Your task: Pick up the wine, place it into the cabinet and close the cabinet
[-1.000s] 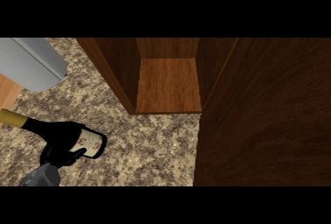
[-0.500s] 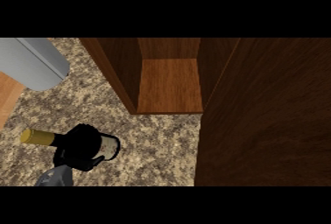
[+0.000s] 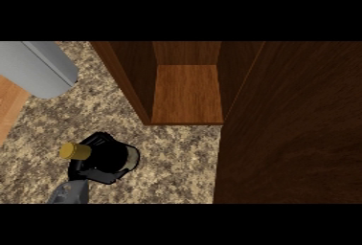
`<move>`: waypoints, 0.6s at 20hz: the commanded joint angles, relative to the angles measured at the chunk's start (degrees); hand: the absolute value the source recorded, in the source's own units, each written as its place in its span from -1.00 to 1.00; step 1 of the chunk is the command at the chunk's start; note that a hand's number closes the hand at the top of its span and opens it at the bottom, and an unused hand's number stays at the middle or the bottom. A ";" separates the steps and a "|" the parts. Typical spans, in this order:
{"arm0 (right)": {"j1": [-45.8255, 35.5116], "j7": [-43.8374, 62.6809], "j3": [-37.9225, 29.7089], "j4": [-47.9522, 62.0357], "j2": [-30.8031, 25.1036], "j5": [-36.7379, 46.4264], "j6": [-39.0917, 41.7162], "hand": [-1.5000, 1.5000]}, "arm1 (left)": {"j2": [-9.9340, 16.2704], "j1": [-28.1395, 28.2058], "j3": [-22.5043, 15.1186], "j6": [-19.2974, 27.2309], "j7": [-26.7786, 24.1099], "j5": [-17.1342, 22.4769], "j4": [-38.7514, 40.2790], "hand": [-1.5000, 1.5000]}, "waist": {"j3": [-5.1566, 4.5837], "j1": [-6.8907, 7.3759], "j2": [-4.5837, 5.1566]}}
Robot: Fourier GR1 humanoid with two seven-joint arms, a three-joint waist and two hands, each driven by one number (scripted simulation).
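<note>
The wine bottle (image 3: 75, 151) shows its gold cap at the lower left of the head view. Its dark body is mostly in view in my left hand (image 3: 107, 160), whose black fingers are curled round it. The bottle hangs over the speckled counter (image 3: 176, 158), left of and in front of the cabinet. The wooden cabinet (image 3: 187, 93) stands open, showing a bare brown shelf between its side walls. Its dark door (image 3: 293, 129) is swung out and fills the right side of the view. My right hand does not show.
A grey rounded object (image 3: 39, 67) sits at the upper left corner. A light wooden surface (image 3: 10, 112) borders the counter at the left edge. The cabinet's left wall (image 3: 130, 81) stands between the bottle and the shelf.
My left hand has carried the bottle to the right, closer to the cabinet opening. The cabinet and its door have not moved.
</note>
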 commanded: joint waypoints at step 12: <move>3.41 1.55 -0.24 -5.51 0.05 -3.44 0.38 -1.00 | -7.11 -1.32 -13.04 17.66 24.73 -1.25 -23.52 1.00 | 0.00 -0.21 -0.07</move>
